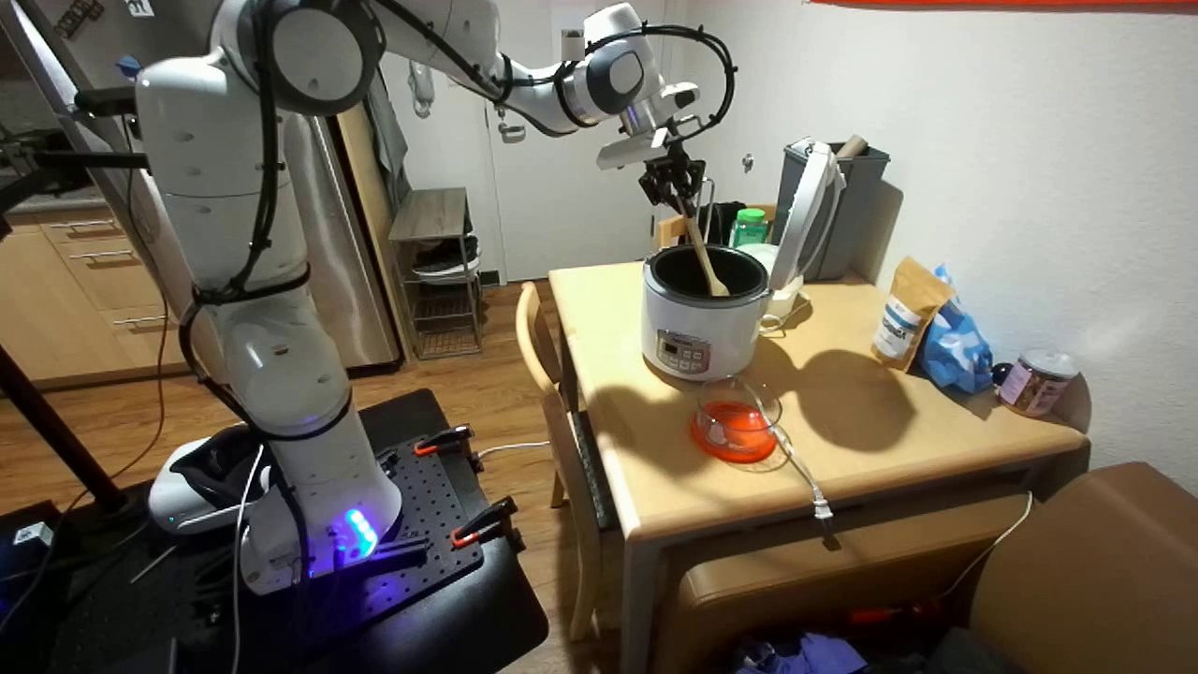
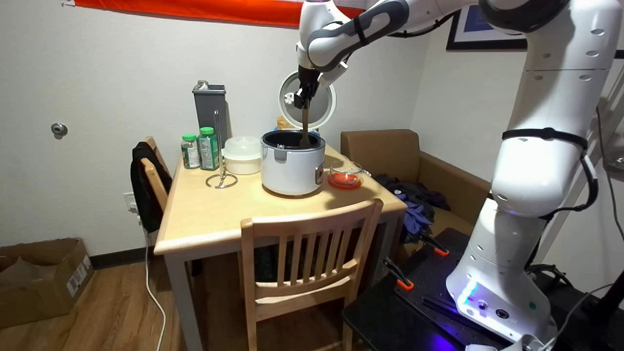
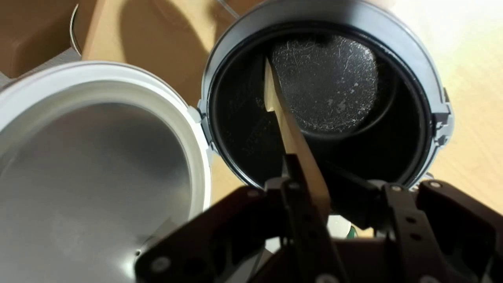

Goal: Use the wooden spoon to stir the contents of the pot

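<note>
While the claw (image 1: 681,197) hangs over the pot (image 1: 716,323), we see its fingers pinched on the handle of the spoon (image 3: 292,133), which slants head-down inside the well. Whether the tip touches side or bottom, we cannot tell. Closest in the way is the lid (image 3: 94,188) — raised, hinged to the rim, standing just beside the claw. On the table (image 1: 599,309) near the pot we find a glass bowl (image 1: 766,417) on an orange disc (image 1: 735,454), with a cord (image 1: 797,466) running to the edge. On the pot's opposite side sit a tub (image 2: 242,156), a metal stand (image 2: 221,173), two green-capped jars (image 2: 208,150) and a bin (image 2: 211,109). By the wall (image 1: 1011,168) are a pouch (image 1: 908,314), a blue bag (image 1: 956,346) and a silver-lidded jar (image 1: 1036,382); a chair (image 2: 312,222) stands between arm (image 1: 281,374) and table.
</note>
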### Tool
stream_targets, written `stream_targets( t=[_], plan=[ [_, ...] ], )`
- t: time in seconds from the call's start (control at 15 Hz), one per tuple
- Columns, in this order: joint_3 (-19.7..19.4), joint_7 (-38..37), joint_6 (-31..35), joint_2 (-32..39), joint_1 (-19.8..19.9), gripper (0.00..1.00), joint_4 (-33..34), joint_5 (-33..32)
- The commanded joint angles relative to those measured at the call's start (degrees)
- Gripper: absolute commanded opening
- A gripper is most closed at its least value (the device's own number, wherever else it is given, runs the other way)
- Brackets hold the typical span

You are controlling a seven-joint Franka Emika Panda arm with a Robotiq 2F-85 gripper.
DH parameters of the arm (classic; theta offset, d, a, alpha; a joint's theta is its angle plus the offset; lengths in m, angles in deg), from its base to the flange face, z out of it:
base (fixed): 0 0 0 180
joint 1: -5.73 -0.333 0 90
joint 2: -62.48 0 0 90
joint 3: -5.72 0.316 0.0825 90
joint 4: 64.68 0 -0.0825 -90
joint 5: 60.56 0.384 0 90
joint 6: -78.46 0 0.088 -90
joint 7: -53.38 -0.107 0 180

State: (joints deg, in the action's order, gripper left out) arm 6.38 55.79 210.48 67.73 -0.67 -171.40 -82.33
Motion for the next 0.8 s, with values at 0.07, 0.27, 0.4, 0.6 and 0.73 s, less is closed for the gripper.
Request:
stream_targets(
  t=[0.07,0.27,0.4,0.6,0.73],
  plan=[
    [2.71,-1.93,-4.28,-6.02,-0.53,0.04,-4.87,0.09],
    [4.91,-1.38,-5.89,-6.51,-1.28,0.04,-4.91,0.46],
    [6.18,-0.92,-6.25,-5.9,-1.94,0.04,-4.06,0.78],
    [7.49,-0.55,-6.02,-4.56,-2.72,0.04,-2.16,0.47],
    [7.83,-1.19,-5.9,-3.36,-2.86,0.04,-0.63,-0.97]
  ],
)
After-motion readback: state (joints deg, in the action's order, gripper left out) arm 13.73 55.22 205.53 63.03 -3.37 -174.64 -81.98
